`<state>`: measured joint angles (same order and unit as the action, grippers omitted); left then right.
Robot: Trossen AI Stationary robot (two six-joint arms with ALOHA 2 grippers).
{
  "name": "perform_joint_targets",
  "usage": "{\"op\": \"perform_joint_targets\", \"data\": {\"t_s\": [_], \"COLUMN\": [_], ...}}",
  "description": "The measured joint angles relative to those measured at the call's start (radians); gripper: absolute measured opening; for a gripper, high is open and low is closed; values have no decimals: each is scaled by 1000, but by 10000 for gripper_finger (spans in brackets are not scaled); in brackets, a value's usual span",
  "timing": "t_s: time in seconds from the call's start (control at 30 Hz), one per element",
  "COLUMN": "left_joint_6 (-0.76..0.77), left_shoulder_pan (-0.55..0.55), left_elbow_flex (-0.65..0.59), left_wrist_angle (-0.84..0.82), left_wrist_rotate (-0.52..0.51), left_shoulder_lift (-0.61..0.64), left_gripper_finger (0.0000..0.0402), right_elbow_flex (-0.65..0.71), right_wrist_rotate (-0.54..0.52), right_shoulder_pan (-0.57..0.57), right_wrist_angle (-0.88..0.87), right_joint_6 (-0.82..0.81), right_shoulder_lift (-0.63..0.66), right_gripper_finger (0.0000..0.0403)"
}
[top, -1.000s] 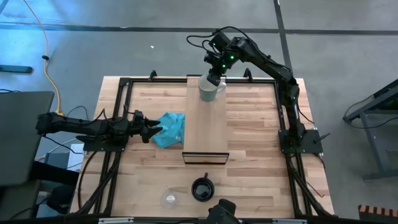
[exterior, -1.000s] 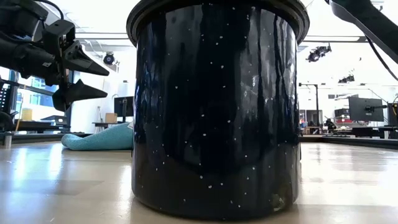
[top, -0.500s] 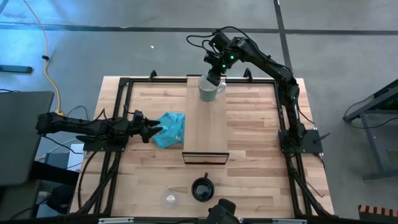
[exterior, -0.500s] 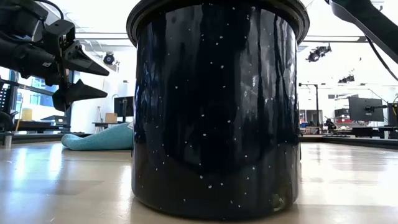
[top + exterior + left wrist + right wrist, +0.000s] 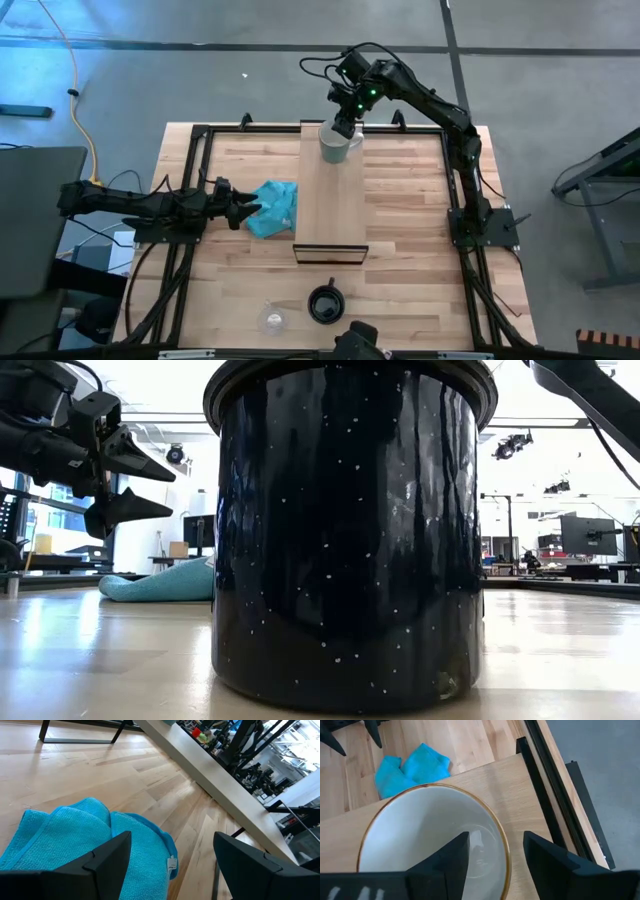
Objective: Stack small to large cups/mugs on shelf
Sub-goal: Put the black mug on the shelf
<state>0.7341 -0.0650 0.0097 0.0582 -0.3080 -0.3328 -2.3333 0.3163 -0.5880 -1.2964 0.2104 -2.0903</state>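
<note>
The large white mug [image 5: 338, 146] stands upright on the far end of the long wooden shelf [image 5: 330, 210]. My right gripper [image 5: 345, 126] hovers over its far rim, open. In the right wrist view one finger [image 5: 452, 857] is over the mug's inside and the other [image 5: 555, 862] outside the wall, with the gold rim [image 5: 507, 862] free between them. The black mug [image 5: 324, 303] and the small glass cup [image 5: 272, 320] stand on the tabletop near its front edge. My left gripper [image 5: 240, 212] waits open at the table's left, beside the teal cloth [image 5: 275, 207].
The black mug [image 5: 345, 530] fills the low view, hiding the shelf behind it. The teal cloth [image 5: 85, 840] lies crumpled just left of the shelf [image 5: 220, 780], under my left gripper's fingertips. A black metal frame [image 5: 200, 135] borders the slatted tabletop.
</note>
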Motion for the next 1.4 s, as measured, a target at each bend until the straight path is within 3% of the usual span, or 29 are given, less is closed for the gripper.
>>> {"op": "perform_joint_targets", "data": {"t_s": [1.4], "left_joint_6": [0], "left_shoulder_pan": [0], "left_elbow_flex": [0], "left_wrist_angle": [0], "left_wrist_rotate": [0], "left_shoulder_lift": [0], "left_gripper_finger": [271], "right_elbow_flex": [-23], "right_wrist_rotate": [-12], "right_shoulder_pan": [-1], "right_wrist_angle": [-30], "right_joint_6": [196], "right_shoulder_lift": [20], "right_gripper_finger": [179]}}
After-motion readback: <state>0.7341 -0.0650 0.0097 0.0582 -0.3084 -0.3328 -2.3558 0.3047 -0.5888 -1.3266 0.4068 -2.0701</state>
